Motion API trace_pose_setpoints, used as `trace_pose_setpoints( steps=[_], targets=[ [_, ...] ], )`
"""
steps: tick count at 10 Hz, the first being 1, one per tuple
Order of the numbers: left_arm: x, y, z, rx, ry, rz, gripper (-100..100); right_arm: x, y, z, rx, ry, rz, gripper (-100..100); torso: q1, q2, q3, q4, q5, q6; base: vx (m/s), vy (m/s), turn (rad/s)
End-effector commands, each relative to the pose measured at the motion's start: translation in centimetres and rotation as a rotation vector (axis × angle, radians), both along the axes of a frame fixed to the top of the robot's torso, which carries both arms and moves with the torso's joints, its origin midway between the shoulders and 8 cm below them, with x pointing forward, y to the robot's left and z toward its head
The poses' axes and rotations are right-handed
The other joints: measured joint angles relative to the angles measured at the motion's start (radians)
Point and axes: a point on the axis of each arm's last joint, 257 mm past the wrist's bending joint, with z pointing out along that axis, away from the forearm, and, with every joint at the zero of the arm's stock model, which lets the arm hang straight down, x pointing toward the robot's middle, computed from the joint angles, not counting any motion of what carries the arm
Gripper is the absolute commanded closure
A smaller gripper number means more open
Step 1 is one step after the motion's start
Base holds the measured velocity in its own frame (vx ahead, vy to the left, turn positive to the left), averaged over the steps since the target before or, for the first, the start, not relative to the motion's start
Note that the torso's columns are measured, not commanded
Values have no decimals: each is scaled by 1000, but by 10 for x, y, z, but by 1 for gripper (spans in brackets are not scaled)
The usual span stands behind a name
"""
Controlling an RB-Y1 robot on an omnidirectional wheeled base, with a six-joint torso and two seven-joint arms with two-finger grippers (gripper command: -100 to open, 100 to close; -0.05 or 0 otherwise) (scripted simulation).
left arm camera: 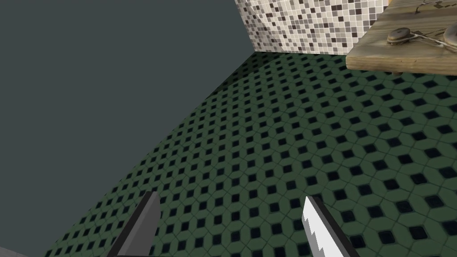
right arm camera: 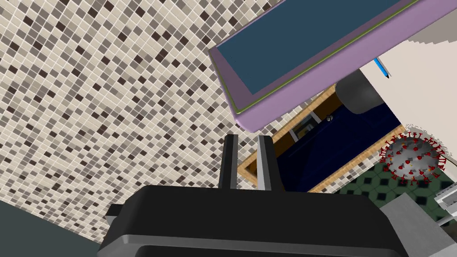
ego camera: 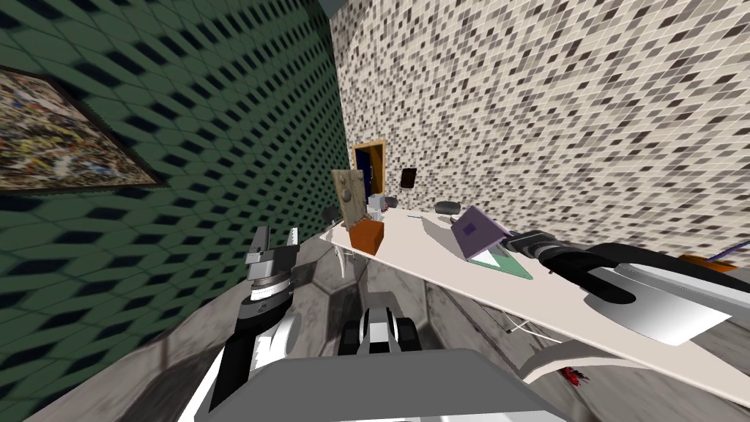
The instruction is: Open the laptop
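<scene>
1. The flat purple laptop with a dark blue screen (ego camera: 477, 228) sits on the long white counter (ego camera: 425, 256) at about 1 o'clock from my chest. Its lid is raised to a partial angle over a green base.
2. The right gripper (right arm camera: 247, 138) is at about the laptop's 4 o'clock in the head view. Its fingers are pressed almost together with nothing between them, and the tips sit just short of a corner of the lid, on the screen side.
3. From that I judge the step in hand to be tipping the lid further back, with the closed fingers used as one blunt pusher.
4. Contact is best made on the purple bezel near the free edge, far from the hinge for leverage, and not on the dark screen.
5. The push should follow the lid's arc, up and away. A flat shove would likely slide the whole laptop along the counter toward the dark grey cylinder (ego camera: 447, 207) at its 11 o'clock.
6. A touch right at the corner may slip off, so it is safer to shift toward the middle of the edge.
7. The left gripper (ego camera: 277, 238) is raised at about 10 o'clock beside the green diamond-patterned wall (left arm camera: 312, 156). Its fingers are spread wide and hold nothing, and this step does not need it.
</scene>
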Motion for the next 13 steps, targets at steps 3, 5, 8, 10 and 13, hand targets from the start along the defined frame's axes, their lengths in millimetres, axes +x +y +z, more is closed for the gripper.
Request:
trace_pose_setpoints(
  steps=[3,5,8,10,13],
  targets=[
    [0,0,0,0,0,0,0,-4,-9,-26,223,-92,-38,100,-4,1,1,0,-2,-2,-78,-125,76],
    [0,0,0,0,0,0,0,-4,-10,-36,298,-124,-48,100,-6,1,1,-1,-5,0,-88,-124,65],
    [0,0,0,0,0,0,0,-3,-12,-37,342,-153,-55,100,-2,-2,-1,-2,-3,-2,-46,-80,23],
    [0,0,0,0,0,0,0,-5,-15,-58,455,-214,-74,100,3,2,1,1,1,-3,-67,-91,46],
    [0,0,0,0,0,0,0,-5,-12,-81,566,-270,-86,100,1,3,2,1,1,-2,-64,-102,51]
  ],
)
